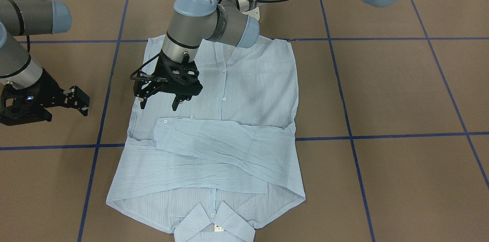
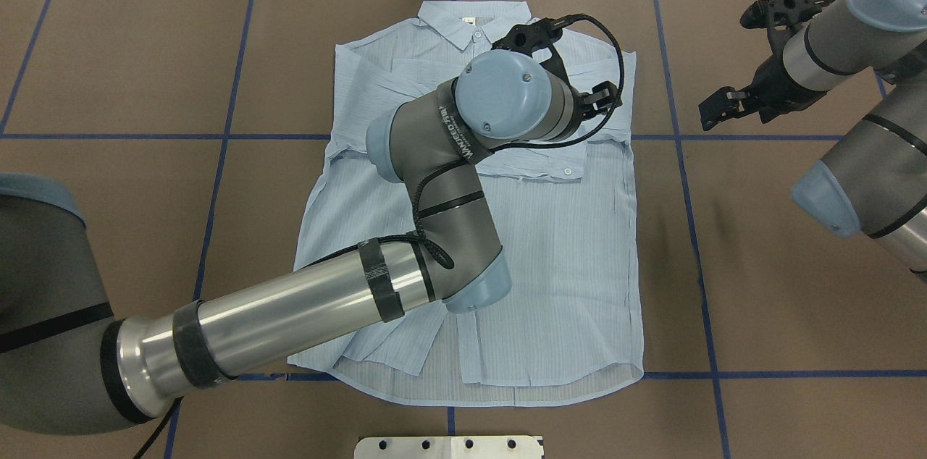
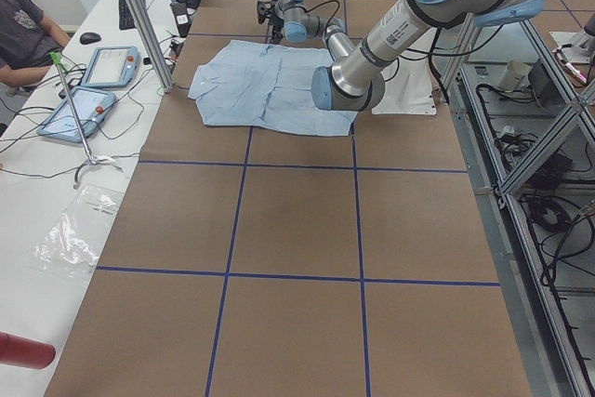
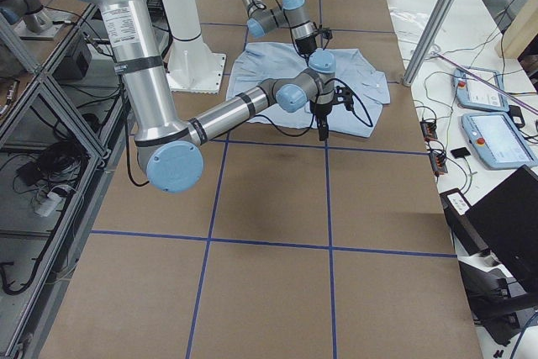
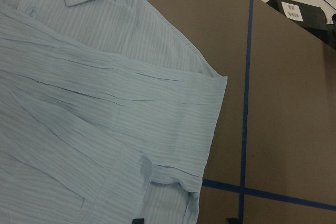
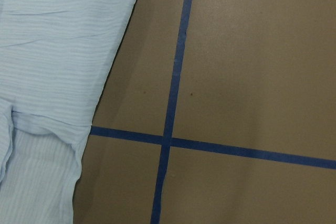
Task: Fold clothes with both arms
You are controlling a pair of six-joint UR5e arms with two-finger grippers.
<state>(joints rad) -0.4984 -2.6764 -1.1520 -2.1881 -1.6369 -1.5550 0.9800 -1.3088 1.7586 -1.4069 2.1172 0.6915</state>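
While the shirt (image 1: 248, 89) lies flat on the bench (image 1: 401, 93), sleeves (image 1: 217, 139) crossed over its chest, the front view shows the left claw (image 1: 159, 104) spread and empty above its side. Overhead, the right claw (image 2: 739, 57) hangs spread, holding nothing, beside the shirt. Both wrist views look down on the shirt's edge. Sleeve folding seems done; next, I judge, each claw must pinch an edge for the body fold.

One shirt (image 1: 248, 93), one table (image 1: 401, 93), two arms (image 2: 290, 307), one left end effector (image 1: 159, 105), one right end effector (image 1: 78, 102).
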